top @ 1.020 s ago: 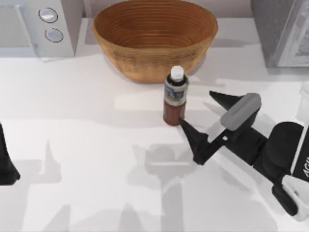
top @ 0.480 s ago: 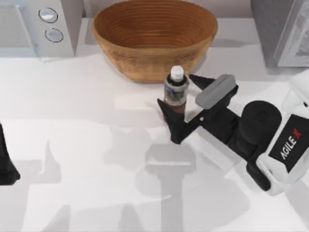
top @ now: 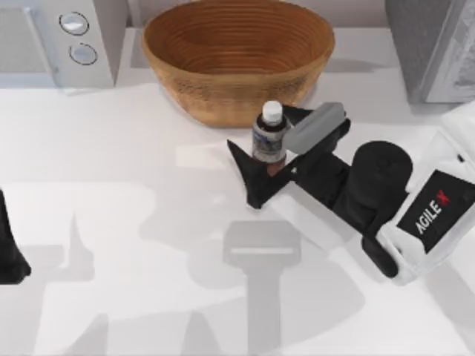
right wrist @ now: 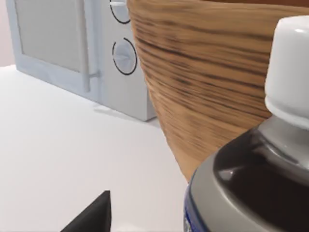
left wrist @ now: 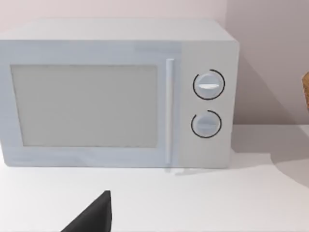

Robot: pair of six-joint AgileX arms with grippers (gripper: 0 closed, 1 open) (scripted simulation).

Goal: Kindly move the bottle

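The bottle [top: 269,141] stands upright on the white table just in front of the woven bowl [top: 237,59]; it has a reddish-brown body, a white cap and a grey-blue label. My right gripper [top: 260,127] is open and straddles it, one finger [top: 249,174] on the near left side and the other [top: 297,115] behind it toward the bowl. In the right wrist view the bottle [right wrist: 289,72] looms very close, with the bowl [right wrist: 203,87] behind. My left gripper [top: 9,256] is parked open at the table's left edge, and one of its fingers [left wrist: 91,217] pokes into the left wrist view.
A white microwave [top: 59,37] sits at the back left, also facing the left wrist camera as the microwave [left wrist: 120,92]. A grey appliance [top: 430,44] stands at the back right. Bare table [top: 133,222] stretches across the front and left.
My right gripper has moved left and toward the bowl, from beside the bottle to having its open fingers on both sides of it. The bottle and left arm have stayed put.
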